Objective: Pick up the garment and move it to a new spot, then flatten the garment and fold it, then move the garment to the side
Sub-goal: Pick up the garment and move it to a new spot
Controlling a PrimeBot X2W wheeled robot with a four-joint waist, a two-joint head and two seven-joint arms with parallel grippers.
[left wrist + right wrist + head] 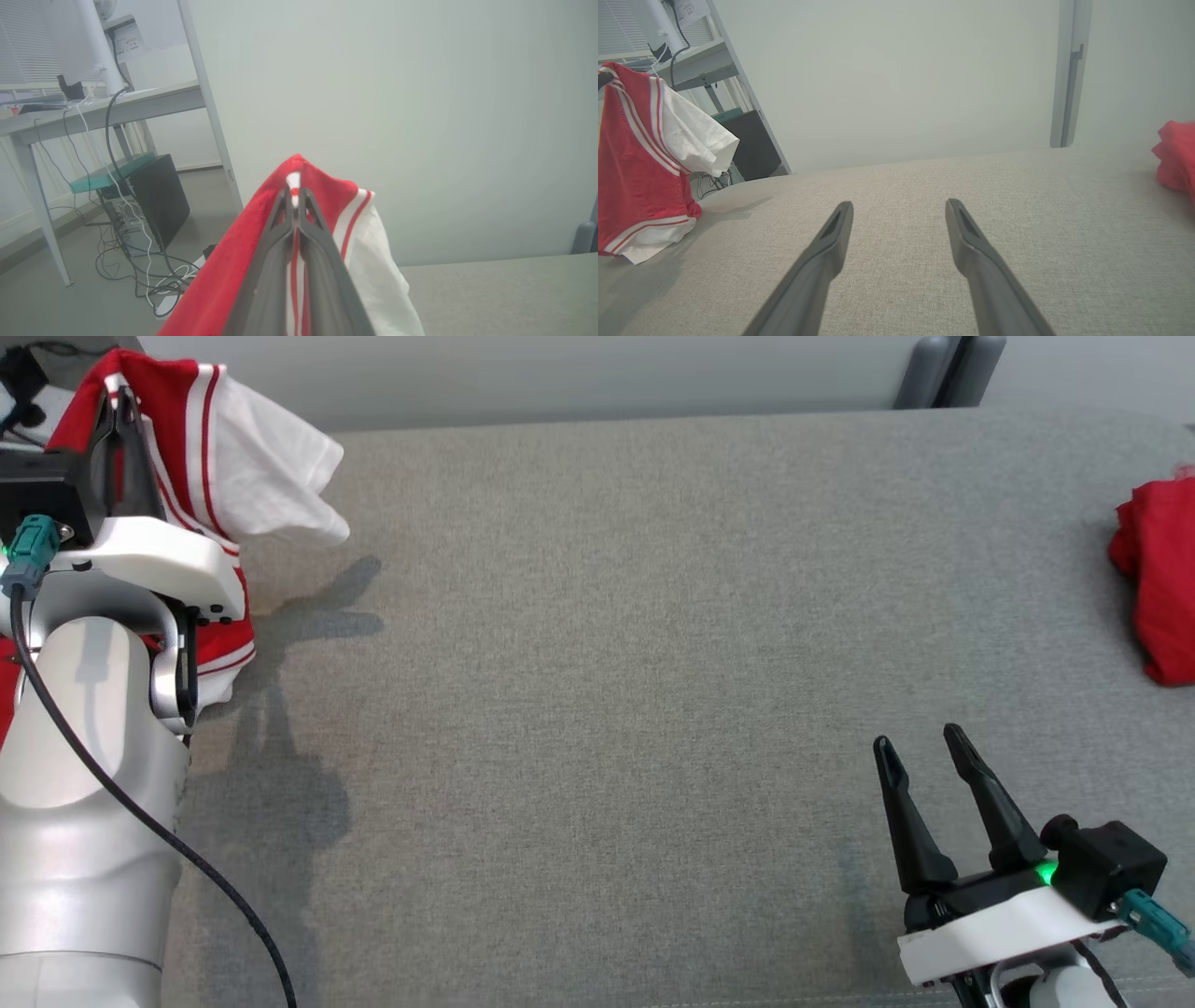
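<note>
At the lower right of the head view, the right end effector (918, 737) hovers over the grey fabric counter (597, 709), fingers spread and holding nothing. Farther off, at the upper left, the left end effector (294, 190) pinches a fold of the red-and-white jersey (215, 439), which hangs by the counter's left edge. A good carry would lift the hem clear and head for the bare middle, away from the red cloth (1158, 579) at the right edge.
</note>
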